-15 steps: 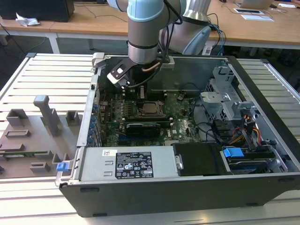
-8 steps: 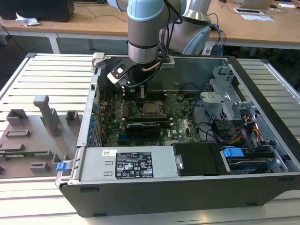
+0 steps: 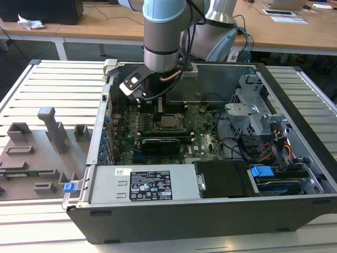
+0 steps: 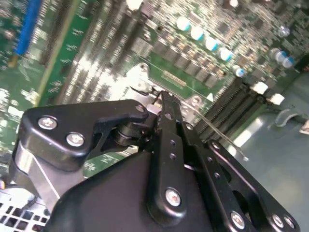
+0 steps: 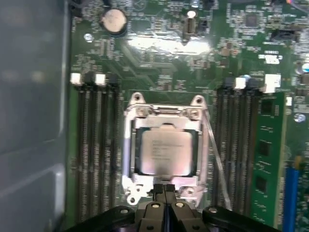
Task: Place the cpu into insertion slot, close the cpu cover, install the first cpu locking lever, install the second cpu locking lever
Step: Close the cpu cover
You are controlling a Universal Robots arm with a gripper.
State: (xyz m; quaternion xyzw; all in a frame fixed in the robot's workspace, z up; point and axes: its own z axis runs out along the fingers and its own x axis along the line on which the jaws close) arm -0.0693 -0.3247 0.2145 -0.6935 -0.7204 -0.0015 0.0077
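In the first wrist view the cpu (image 5: 165,152), a dull silver square, lies in the insertion slot (image 5: 136,170). The silver cpu cover (image 5: 129,145) lies flat around it, and its window frames the chip. A thin wire locking lever (image 5: 216,159) runs along one side of the socket, standing slightly off it. My gripper (image 5: 164,189) is shut, its black fingertips pressed together at the cover's near edge with nothing seen between them. The second wrist view has the gripper (image 4: 161,98) tip at a corner of the socket, beside the lever (image 4: 219,133). From the exterior view, the arm (image 3: 163,37) reaches down over the socket (image 3: 169,122).
Long black memory slots (image 5: 96,150) flank the socket, with a green memory module (image 5: 265,159) on one side. The open case holds a labelled supply box (image 3: 150,184), a drive cage (image 3: 253,113) and cables (image 3: 274,150). A grey fixture tray (image 3: 37,153) lies on the exterior view's left.
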